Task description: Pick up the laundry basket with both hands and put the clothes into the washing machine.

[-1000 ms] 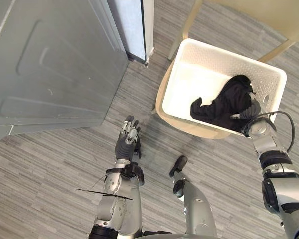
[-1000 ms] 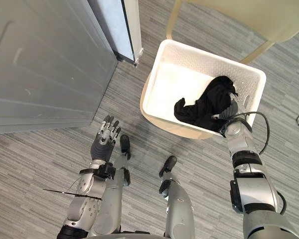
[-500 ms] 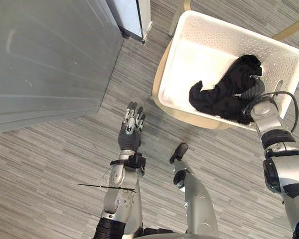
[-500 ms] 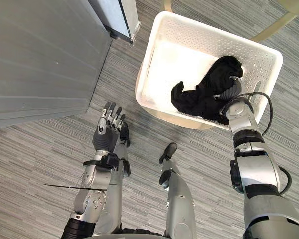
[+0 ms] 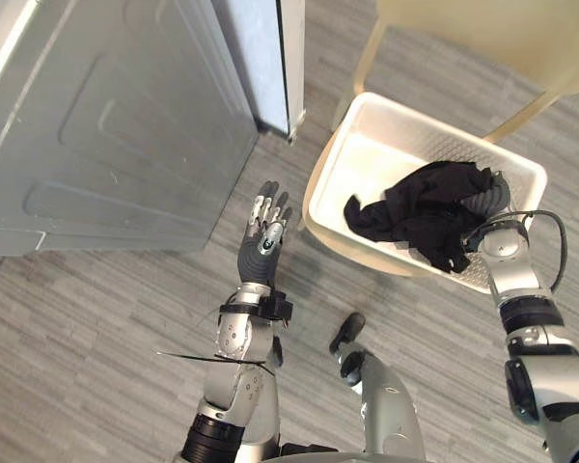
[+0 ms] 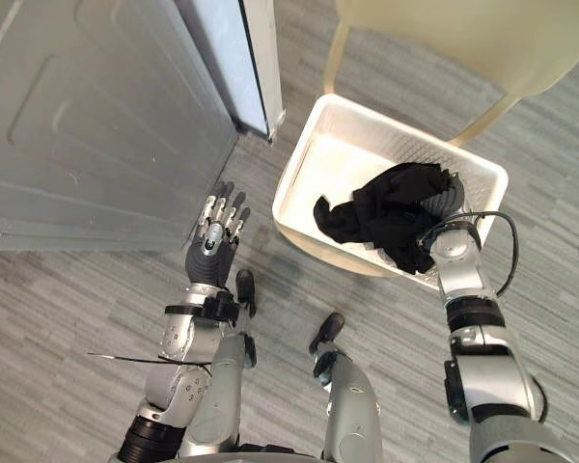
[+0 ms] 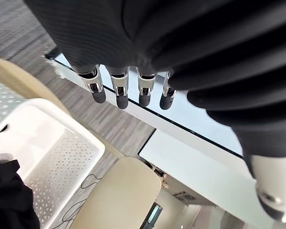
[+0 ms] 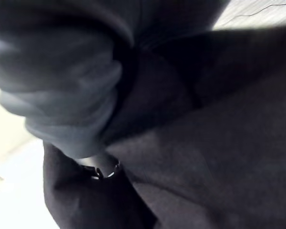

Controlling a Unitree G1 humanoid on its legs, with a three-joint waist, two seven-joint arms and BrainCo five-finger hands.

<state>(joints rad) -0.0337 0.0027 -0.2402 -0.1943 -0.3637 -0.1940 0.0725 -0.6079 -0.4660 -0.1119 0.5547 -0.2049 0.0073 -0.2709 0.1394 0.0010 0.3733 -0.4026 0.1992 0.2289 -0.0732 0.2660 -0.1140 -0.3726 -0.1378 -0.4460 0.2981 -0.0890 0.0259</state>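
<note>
Since the task calls for a two-handed lift, hand placement relative to the basket is noted first.

Far left: washing machine (image 5: 106,125), its grey panelled side toward the camera, standing on the grey striped floor (image 5: 96,318). It is near the basket but apart from it, with a strip of floor between them.

Centre-left: left hand (image 5: 259,249) hangs over that strip of floor, fingers (image 7: 119,95) straight and spread, holding nothing. It is just left of the basket and not touching it. Judgement: it is free and is not reaching for the basket's left rim.

Centre-right: white perforated laundry basket (image 5: 330,164) sits on a low beige seat (image 5: 352,253), which keeps it raised off the floor and within arm's reach. Contents: one heap of black clothes (image 5: 420,212), bunched toward the right and near side. The left part of the basket floor is bare white.

Right: right hand (image 5: 489,203) is pushed into the black clothes (image 8: 190,157) at the basket's right near corner, with cloth draped against its dark cover. Whether it is open or closed on the cloth cannot be told. Judgement: this hand is working on the garment rather than the rim, so the basket is not yet gripped on either side, and the clothes have yet to reach the machine.
</note>
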